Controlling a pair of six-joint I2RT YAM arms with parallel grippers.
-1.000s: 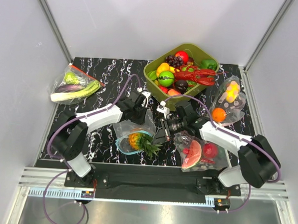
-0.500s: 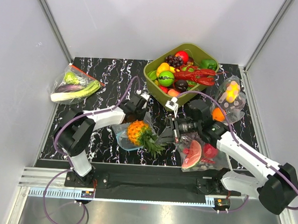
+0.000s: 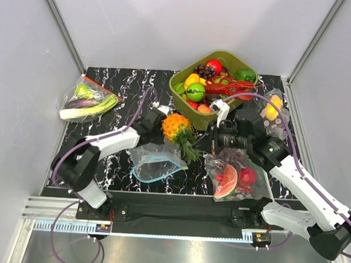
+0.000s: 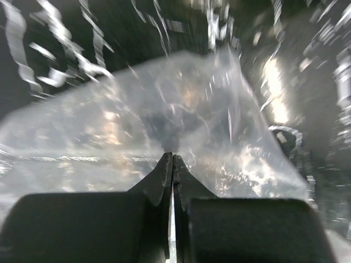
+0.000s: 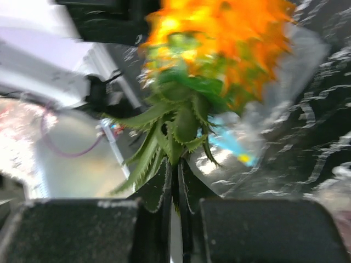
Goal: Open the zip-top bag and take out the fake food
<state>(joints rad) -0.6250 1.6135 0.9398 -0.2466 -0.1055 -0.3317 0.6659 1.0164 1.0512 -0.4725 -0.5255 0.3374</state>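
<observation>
The zip-top bag [image 3: 157, 164] lies flat at the table's front middle, its teal zip mouth gaping, and nothing shows inside it. In the left wrist view the bag [image 4: 164, 109] covers the middle and lower part of the frame. My left gripper [image 4: 172, 156] is shut, its tips pinching the bag's far edge. The orange pineapple [image 3: 176, 125] hangs in the air between the bag and the bin. My right gripper [image 3: 203, 149] [image 5: 176, 164] is shut on the pineapple's green crown [image 5: 181, 126]. Other fake fruit sits in the olive bin [image 3: 249, 87]: a yellow-orange one [image 3: 191, 80], a green ball [image 3: 195, 92] and a dark purple one [image 3: 213, 100].
A red lobster [image 3: 229, 87] lies across the bin. A bag of green vegetables [image 3: 86, 102] sits at the far left. A bag with a watermelon slice [image 3: 235, 179] lies under my right arm. Another clear bag [image 3: 272, 110] is at the far right. Grey walls close three sides.
My right gripper pulled the pineapple by its crown out of the bag, up and toward the bin. The left gripper closed at the bag's far edge. The bag went flat.
</observation>
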